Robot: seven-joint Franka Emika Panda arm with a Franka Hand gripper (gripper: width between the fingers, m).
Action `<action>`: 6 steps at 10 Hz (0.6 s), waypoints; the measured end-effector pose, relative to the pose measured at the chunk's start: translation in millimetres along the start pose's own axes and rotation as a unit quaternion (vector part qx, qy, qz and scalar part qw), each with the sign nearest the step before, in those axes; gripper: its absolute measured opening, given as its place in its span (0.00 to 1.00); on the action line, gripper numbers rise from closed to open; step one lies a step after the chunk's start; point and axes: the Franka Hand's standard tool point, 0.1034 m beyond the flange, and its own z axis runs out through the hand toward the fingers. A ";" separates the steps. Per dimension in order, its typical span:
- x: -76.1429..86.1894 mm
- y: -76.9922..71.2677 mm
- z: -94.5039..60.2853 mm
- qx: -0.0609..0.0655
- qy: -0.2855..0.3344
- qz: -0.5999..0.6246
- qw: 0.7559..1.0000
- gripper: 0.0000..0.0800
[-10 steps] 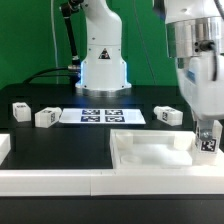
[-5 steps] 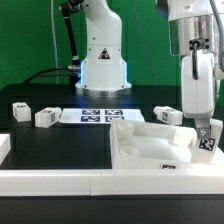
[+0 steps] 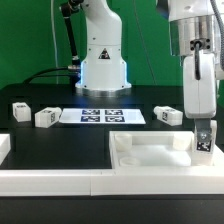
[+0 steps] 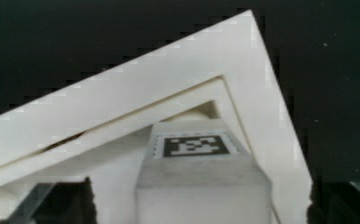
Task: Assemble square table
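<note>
Exterior view: low, mid-distance, facing my base [image 3: 103, 68] across the tabletop [image 3: 55, 145]. Wrist view: close, looking past my claw [image 4: 203, 205]. Both share a corner of the square table [image 3: 150, 158].

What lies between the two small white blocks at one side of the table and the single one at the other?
The flat marker board lies there, as the exterior view shows.

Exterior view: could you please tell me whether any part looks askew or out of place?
Nothing stands out: the large white square plastic tabletop lies flat, and the gripper is at a short white tagged leg over one corner.
</note>
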 end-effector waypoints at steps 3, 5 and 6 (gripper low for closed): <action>-8.0 4.8 -32.1 0.009 -0.014 -0.048 0.999 0.80; -13.9 9.6 -41.3 0.009 -0.019 -0.053 0.998 0.81; -13.1 9.9 -39.7 0.009 -0.018 -0.055 0.998 0.81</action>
